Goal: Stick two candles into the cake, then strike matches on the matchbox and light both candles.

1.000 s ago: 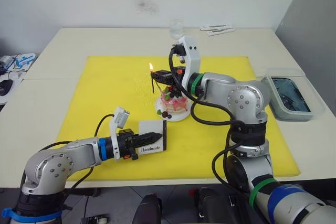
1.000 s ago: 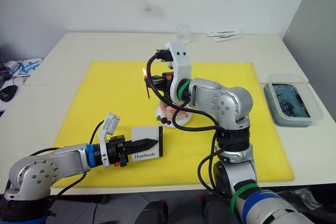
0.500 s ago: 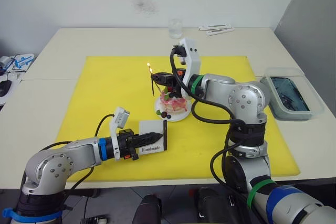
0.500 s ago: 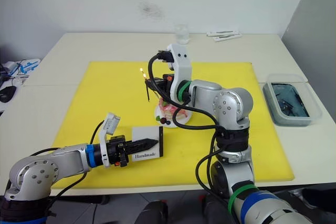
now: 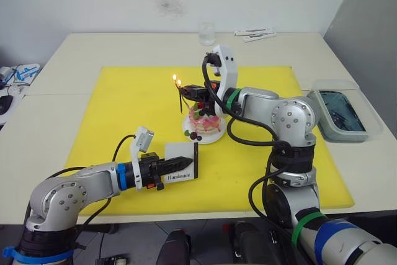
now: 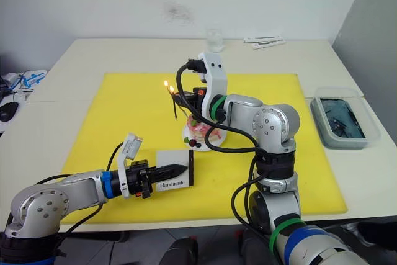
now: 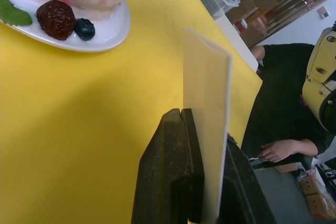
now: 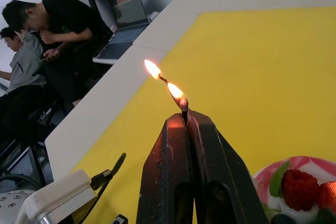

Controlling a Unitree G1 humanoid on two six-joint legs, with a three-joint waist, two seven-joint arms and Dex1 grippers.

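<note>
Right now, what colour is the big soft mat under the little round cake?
Bright yellow: the big mat under the pink cake shows best in the left eye view.

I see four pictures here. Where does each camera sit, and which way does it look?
Left eye: on the head, looking down over both arms at the cake.
Right eye: beside it, same scene.
Left wrist: along the left pincer, shut on the matchbox, toward the cake.
Right wrist: along the right pincer, shut on a burning match.
All four share the yellow mat.
</note>
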